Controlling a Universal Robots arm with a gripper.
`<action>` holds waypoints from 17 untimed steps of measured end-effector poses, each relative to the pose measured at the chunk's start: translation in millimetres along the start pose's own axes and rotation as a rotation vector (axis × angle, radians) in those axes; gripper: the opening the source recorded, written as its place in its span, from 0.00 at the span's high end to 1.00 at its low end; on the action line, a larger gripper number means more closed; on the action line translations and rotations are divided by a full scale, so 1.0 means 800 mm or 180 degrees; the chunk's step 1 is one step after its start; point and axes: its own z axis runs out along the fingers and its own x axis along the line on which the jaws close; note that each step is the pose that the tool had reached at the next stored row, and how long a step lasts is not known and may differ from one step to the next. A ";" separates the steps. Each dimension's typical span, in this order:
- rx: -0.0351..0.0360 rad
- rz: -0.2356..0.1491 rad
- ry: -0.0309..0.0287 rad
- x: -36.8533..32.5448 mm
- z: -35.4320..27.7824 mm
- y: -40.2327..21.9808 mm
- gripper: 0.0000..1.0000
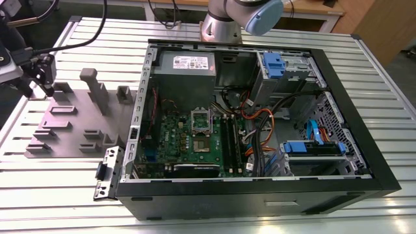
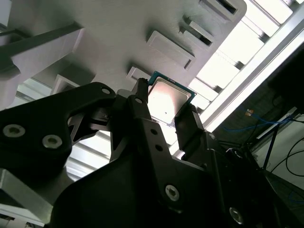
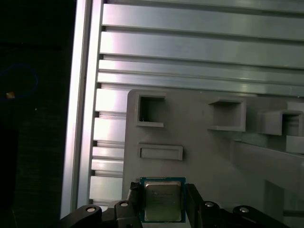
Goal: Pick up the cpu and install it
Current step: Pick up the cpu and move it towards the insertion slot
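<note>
Silver-topped cpu [image 3: 163,199] was pinched by its edges in the black gripper [image 3: 164,206], fingers closed snug on it, over a corner of the grey fixture plate [image 3: 204,161] on the slatted metal table [image 3: 190,47], well apart from the computer case [image 1: 260,204]

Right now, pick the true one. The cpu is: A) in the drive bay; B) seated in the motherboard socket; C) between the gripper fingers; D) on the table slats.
C: in the first wrist view the gripper clamps the cpu above the grey fixture plate.
</note>
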 end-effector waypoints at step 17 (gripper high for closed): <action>0.0000 0.0000 0.0000 -0.0001 -0.0080 0.0003 0.53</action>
